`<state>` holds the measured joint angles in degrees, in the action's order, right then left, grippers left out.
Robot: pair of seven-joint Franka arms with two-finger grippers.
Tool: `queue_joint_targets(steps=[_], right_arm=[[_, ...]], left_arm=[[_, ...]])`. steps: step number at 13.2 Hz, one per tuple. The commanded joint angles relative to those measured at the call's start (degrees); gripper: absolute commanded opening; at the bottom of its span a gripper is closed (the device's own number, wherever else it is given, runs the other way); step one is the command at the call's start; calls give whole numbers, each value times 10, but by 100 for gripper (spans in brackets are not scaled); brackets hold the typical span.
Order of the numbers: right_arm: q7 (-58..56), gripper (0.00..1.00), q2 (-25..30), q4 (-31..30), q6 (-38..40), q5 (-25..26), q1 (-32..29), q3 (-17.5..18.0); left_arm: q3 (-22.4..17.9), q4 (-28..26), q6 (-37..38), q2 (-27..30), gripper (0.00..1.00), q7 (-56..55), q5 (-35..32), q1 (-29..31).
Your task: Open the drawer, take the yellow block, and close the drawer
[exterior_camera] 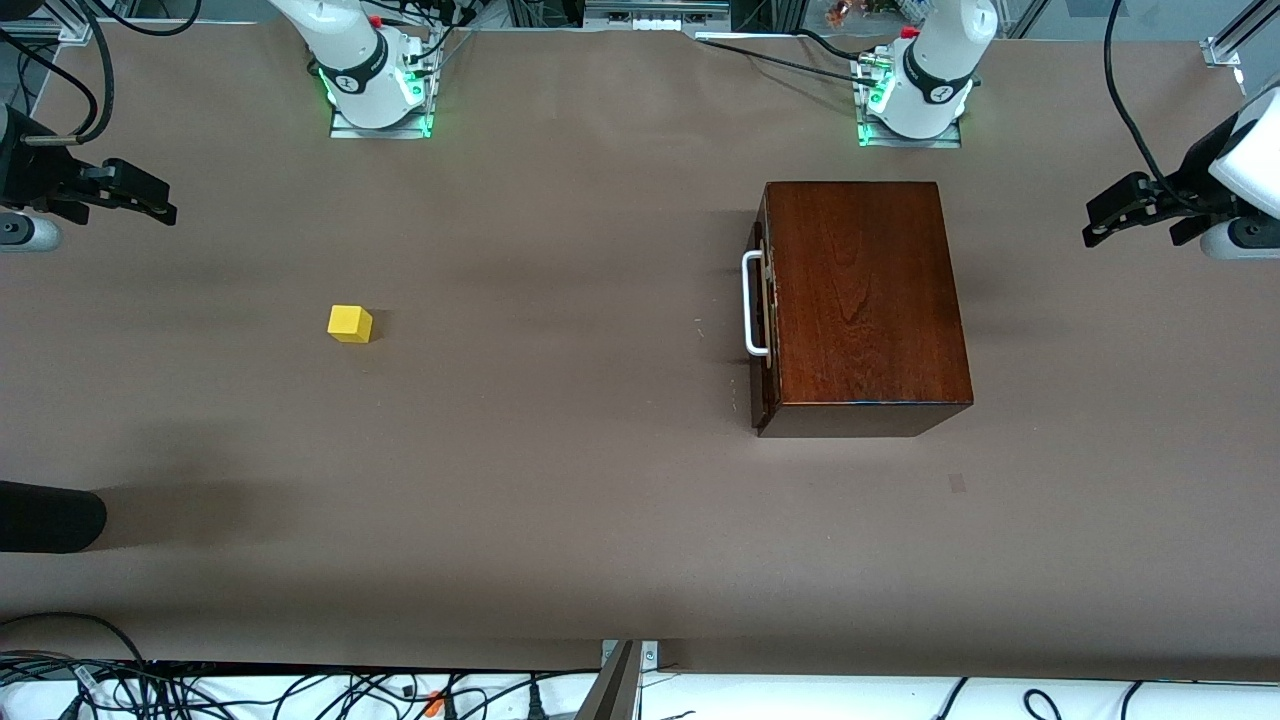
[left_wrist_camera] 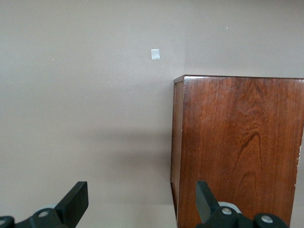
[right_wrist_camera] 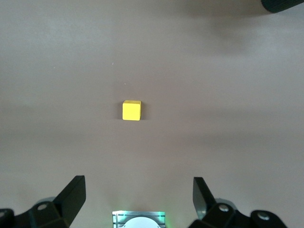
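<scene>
Small bright yellow block (exterior_camera: 350,324) on table; drawer (exterior_camera: 762,305) apparently shut.

Counter (exterior_camera: 560,480): wooden box (exterior_camera: 862,300) toward the left arm's end, its drawer (exterior_camera: 764,310) pushed in, handle (exterior_camera: 752,303) facing the right arm's end. Yellow block (exterior_camera: 350,324) lies alone on the counter toward the right arm's end, well apart from the box. Left claw (exterior_camera: 1100,222) hangs at the left arm's end; right claw (exterior_camera: 155,200) at the right arm's end.
</scene>
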<state>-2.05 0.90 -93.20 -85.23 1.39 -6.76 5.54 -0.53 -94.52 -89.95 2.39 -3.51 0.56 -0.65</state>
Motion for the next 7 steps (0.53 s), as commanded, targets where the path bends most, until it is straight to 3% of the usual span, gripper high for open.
queue_joint_targets(steps=[1, 7], right_arm=[[6, 100, 3, 6, -1, -9, -11, 6], [6, 100, 2, 6, -3, -9, -11, 7]], left_arm=[[-7, 26, 14, -13, 100, -12, 10, -8], [-3, 26, 15, -13, 100, -12, 10, -8]])
